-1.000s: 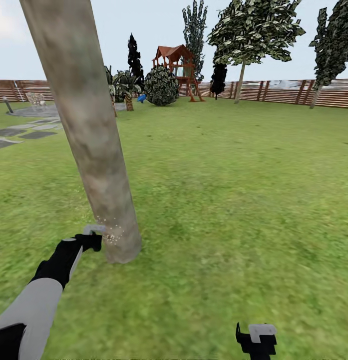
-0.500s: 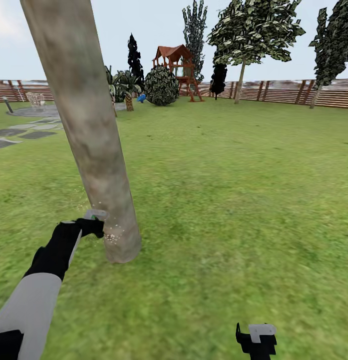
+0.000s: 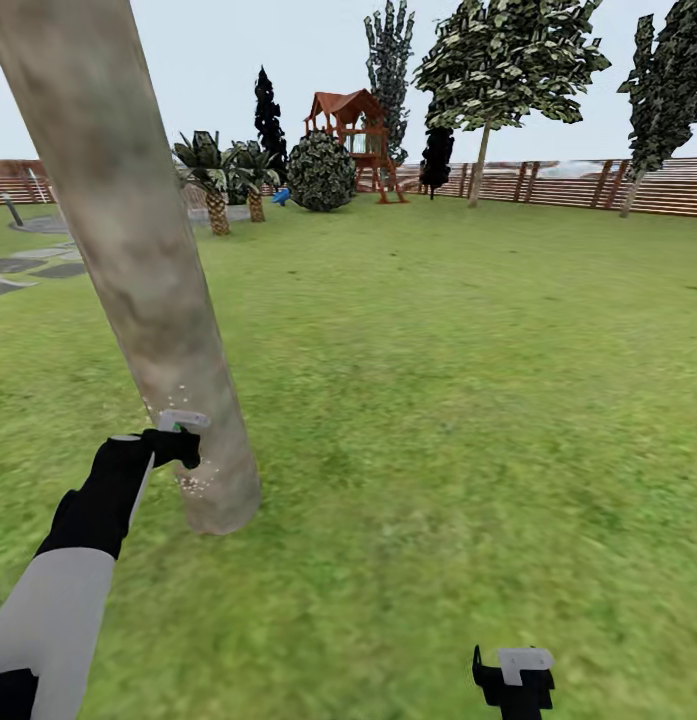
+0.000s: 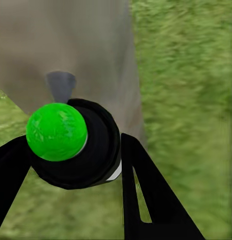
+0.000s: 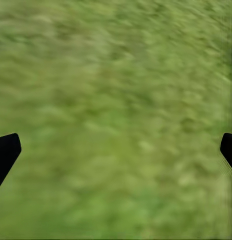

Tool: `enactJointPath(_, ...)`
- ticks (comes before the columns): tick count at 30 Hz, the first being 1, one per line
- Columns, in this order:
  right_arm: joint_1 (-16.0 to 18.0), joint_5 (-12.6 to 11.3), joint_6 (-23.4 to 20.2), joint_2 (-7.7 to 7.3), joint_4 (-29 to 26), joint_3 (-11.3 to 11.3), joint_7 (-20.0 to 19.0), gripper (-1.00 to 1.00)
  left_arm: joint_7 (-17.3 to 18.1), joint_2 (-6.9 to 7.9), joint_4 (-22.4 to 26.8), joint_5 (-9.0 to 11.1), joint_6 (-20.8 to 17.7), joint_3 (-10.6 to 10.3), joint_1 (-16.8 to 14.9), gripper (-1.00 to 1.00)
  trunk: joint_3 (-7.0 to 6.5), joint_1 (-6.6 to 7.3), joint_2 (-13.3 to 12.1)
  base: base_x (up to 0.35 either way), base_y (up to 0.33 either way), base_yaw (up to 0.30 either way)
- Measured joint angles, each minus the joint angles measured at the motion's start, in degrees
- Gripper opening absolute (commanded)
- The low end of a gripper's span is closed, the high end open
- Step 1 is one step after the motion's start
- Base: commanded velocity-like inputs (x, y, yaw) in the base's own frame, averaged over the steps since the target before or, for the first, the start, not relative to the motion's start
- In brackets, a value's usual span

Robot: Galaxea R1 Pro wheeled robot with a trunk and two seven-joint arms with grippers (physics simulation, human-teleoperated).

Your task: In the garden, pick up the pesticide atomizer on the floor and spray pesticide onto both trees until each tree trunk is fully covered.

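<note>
Left claw is low against the near tree trunk, pinching the pesticide atomizer. In the left wrist view the black bottle sits clamped between both black fingers, a bright green ball on its end, nozzle end facing the bark. The atomizer is off the floor, just beside the base of the trunk.

Pesticide: a small scatter of whitish specks on the bark, right at and just under the claw. A few more specks sit at the trunk's left edge, level with the claw. Upper trunk looks bare mottled grey-beige.

Right claw hangs low over the lawn, well apart from the trunk. Right wrist view has the two fingertips spread wide at opposite edges, nothing but grass between them.

Second tree stands far off near the slat fence, beyond the lawn. Playhouse is at the far side. Stone slabs lie at the far left edge of the lawn.
</note>
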State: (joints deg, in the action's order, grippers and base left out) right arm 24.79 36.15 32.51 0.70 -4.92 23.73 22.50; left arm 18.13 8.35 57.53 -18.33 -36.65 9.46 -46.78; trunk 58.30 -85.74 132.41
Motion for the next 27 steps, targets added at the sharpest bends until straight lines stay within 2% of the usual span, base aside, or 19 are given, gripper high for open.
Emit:
enactJointPath(6, 0.00, -0.03, 0.01, 0.00, 0.00, 0.00, 0.00, 1.00, -0.52, 0.19, -0.55, 0.00, 0.10, 0.92, 0.14, -1.00, 0.00, 0.00, 0.00, -0.086, -0.274, 0.270)
enactJointPath(9, 0.00, -0.03, 0.01, 0.00, 0.00, 0.01, 0.00, 1.00, -0.64, 0.09, -3.79, 0.01, 0.60, 0.93, 0.52, -1.00, 0.00, 0.00, 0.00, -0.014, -0.274, 0.208)
enactJointPath(15, 0.00, -0.02, 0.01, 0.00, 0.00, 0.00, 0.00, 1.00, -0.92, -0.50, -5.64, -0.12, 0.84, 1.08, 0.65, -1.00, 0.00, 0.00, 0.00, -0.001, -0.274, 0.024)
enactJointPath(17, 0.00, -0.02, 0.01, 0.00, 0.00, 0.00, 0.00, 1.00, -1.01, 0.02, -5.82, -0.34, 0.83, 1.30, 0.70, -1.00, 0.00, 0.00, 0.00, 0.000, -0.275, 0.000)
enactJointPath(19, 0.00, -0.02, 0.01, 0.00, 0.00, 0.00, 0.00, 1.00, -0.97, 0.39, -6.58, -0.43, 0.98, 3.52, 0.72, -1.00, 0.00, 0.00, 0.00, 0.000, -0.274, 0.000)
enactJointPath(21, 0.00, -0.02, 0.01, 0.00, 0.00, 0.00, 0.00, 1.00, -0.93, 0.42, -6.77, -0.39, 1.03, 4.56, 0.72, -1.00, 0.00, 0.00, 0.00, 0.000, -0.275, 0.000)
enactJointPath(27, 0.00, -0.02, 0.00, 0.00, 0.00, 0.00, 0.00, 1.00, -0.94, 0.27, -6.82, -0.39, 1.05, 4.48, 0.72, -1.00, 0.00, 0.00, 0.00, -0.083, -0.274, 0.041)
